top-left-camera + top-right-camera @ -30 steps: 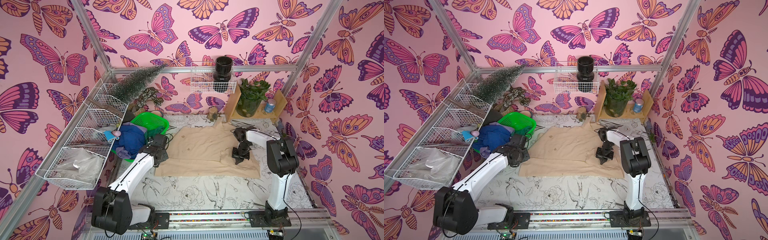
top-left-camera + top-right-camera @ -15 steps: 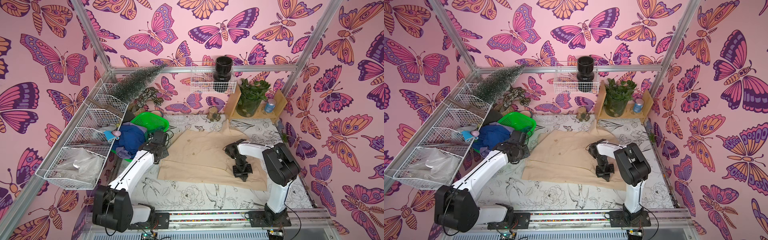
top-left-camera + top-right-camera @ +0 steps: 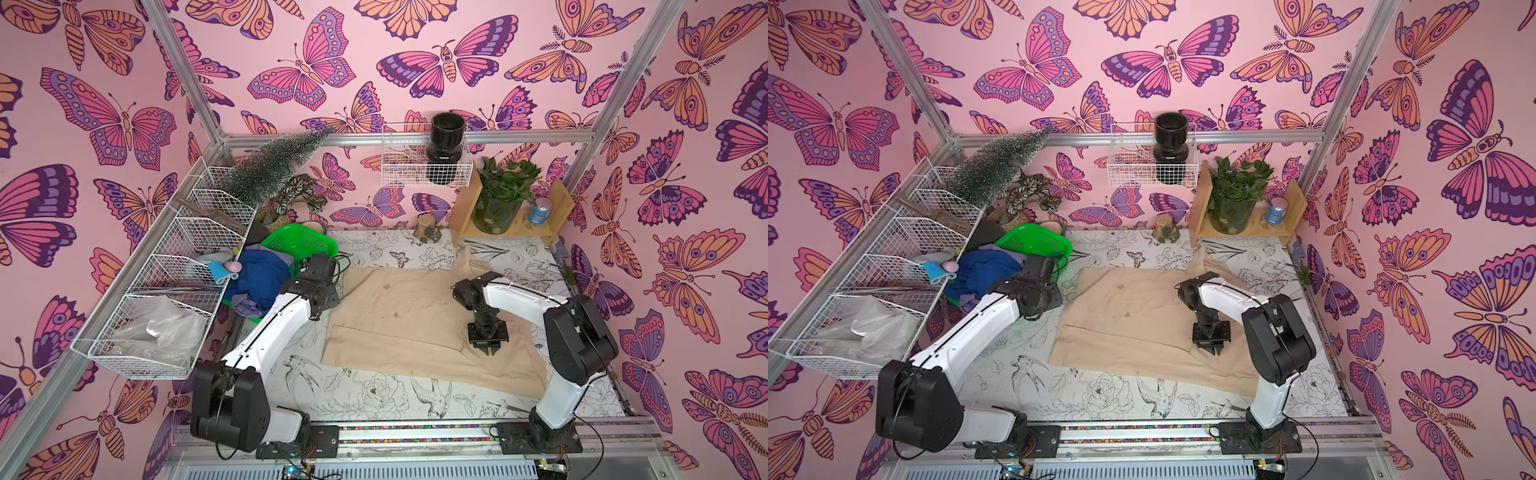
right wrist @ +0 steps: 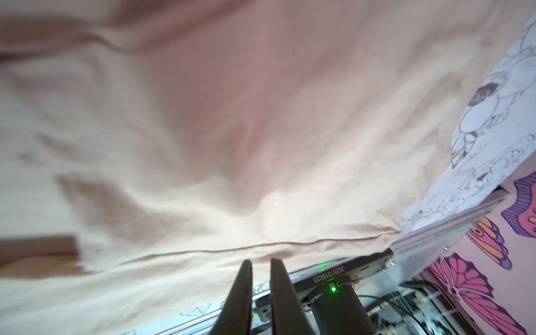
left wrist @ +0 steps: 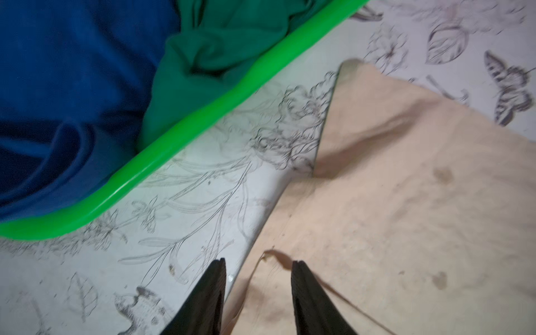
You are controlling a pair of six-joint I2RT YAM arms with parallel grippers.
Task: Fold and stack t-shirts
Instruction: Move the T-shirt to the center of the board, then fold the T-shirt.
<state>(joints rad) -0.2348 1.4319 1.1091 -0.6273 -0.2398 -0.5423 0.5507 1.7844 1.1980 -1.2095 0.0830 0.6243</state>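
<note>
My left hand (image 5: 258,262) is apart. Its two black tapered fingers (image 5: 208,295) straddle the edge of the beige t-shirt (image 5: 406,203), one over the bare counter (image 5: 174,203) and the other over the cloth. Nothing is pinched between them. A loose thread trails off that edge close to my fingertips.

In both top views the beige t-shirt sits at the centre of the frame, spread out as a rough rectangle. It is soft, matte and faintly rumpled, with a few small dark specks. One layer is folded over the other, and its straight hem runs slantwise toward the lower right. A point of cloth rises toward the upper right.

My right hand (image 4: 258,261) hangs over the lower right part of the shirt in a top view (image 3: 489,351). Its slim dark fingers are nearly together, with only a thin slit between them and no cloth in it.

Left of the shirt in the top views is the bright green perforated plastic basket (image 3: 299,241), its rim smooth and glossy. The royal blue t-shirt (image 5: 72,72) is heaped in it in thick folds. The dark green t-shirt (image 5: 208,52) is bunched against the rim beside it.

The counter is white and printed with black line drawings of flowers, birds and butterflies.
</note>
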